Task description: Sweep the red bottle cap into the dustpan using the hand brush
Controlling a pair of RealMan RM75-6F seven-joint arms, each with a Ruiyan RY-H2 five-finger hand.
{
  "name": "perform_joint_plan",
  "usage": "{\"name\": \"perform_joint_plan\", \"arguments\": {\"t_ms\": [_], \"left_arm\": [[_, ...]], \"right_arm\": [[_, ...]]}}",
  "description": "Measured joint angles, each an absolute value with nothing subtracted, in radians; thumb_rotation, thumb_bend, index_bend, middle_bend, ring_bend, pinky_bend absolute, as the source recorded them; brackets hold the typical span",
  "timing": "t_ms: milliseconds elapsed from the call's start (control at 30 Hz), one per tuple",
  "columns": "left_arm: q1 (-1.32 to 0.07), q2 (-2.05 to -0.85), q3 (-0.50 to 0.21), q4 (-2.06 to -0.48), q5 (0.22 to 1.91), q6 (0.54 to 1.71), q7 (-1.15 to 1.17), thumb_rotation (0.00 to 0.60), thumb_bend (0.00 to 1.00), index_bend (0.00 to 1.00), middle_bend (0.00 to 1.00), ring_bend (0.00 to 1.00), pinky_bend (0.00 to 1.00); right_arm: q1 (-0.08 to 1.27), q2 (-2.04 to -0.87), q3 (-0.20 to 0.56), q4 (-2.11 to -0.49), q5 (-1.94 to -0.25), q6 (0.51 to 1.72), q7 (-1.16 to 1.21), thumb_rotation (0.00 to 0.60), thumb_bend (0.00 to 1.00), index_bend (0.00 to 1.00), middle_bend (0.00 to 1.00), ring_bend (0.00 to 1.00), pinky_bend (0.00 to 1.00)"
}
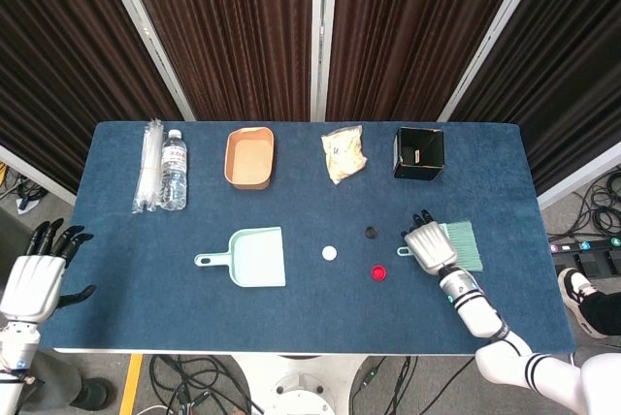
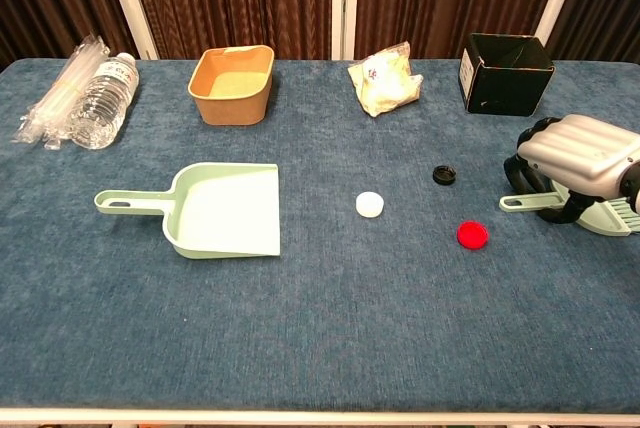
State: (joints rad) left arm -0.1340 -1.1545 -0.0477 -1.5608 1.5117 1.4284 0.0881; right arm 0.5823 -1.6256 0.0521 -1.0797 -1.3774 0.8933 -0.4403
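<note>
Both hands differ: the right hand (image 2: 577,153) curls over the hand brush (image 2: 592,211), the left hand (image 1: 33,277) hangs spread.

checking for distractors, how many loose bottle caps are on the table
3: a red cap nearest the robot hand, a black cap just behind it, a white cap toward the dustpan.

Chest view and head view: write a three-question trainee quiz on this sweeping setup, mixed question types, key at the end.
1. True or false: the red cap already lies in the dustpan.
2. Which cap lies nearest the dustpan? A) black cap B) white cap C) red cap
3. Fill in: the right hand is over the handle of the ____.

Key: 1. False; it lies on the table, right of the white cap. 2. B. 3. Hand brush; whether the fingers have closed round it cannot be told.
</note>
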Motion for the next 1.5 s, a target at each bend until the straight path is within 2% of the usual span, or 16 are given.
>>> {"name": "perform_joint_plan", "arguments": {"t_ms": [200,333,500,700,867,1000,1167,1500], "left_arm": [[-0.161,-1.140,-0.055,-1.580,1.520,1.403,0.083,0.600,0.00,0.24,0.16,0.05,0.06],[-0.188,-1.122,-0.056,-1.596,1.524,1.362,0.063,0.600,0.00,0.24,0.16,0.05,0.07],[-0.252,-1.103,-0.069,-1.618,1.520,1.274,0.031,0.600,0.00,0.25,0.17,0.05,0.08],[-0.344,-1.125,-0.091,-1.630,1.490,1.142,0.021,0.600,0.00,0.30,0.24,0.12,0.14],[-0.428,-1.197,-0.103,-1.628,1.415,1.000,0.053,0.600,0.00,0.32,0.26,0.16,0.17],[-0.475,-1.282,-0.108,-1.618,1.339,0.940,0.123,0.600,0.01,0.34,0.29,0.18,0.22],[-0.515,-1.393,-0.122,-1.595,1.217,0.913,0.210,0.600,0.19,0.35,0.31,0.21,0.23],[-0.560,-1.520,-0.127,-1.554,1.075,0.959,0.428,0.600,0.19,0.40,0.42,0.31,0.26]], "right_arm": [[0.583,-1.623,0.045,-1.060,-1.409,0.911,-0.320,0.600,0.34,0.63,0.62,0.25,0.19],[0.584,-1.591,0.046,-1.071,-1.441,0.944,-0.226,0.600,0.38,0.64,0.62,0.25,0.19],[0.585,-1.486,0.062,-1.173,-1.469,0.999,-0.177,0.600,0.39,0.64,0.62,0.25,0.19],[0.591,-1.312,0.106,-1.373,-1.473,1.035,-0.135,0.600,0.39,0.65,0.62,0.25,0.19],[0.602,-1.177,0.162,-1.512,-1.452,1.053,-0.122,0.600,0.39,0.65,0.62,0.25,0.19],[0.603,-1.140,0.177,-1.550,-1.428,1.060,-0.134,0.600,0.39,0.66,0.62,0.25,0.19],[0.601,-1.148,0.163,-1.547,-1.418,1.051,-0.139,0.600,0.39,0.66,0.62,0.25,0.19],[0.596,-1.169,0.140,-1.520,-1.426,1.050,-0.128,0.600,0.39,0.66,0.62,0.25,0.19]]}}
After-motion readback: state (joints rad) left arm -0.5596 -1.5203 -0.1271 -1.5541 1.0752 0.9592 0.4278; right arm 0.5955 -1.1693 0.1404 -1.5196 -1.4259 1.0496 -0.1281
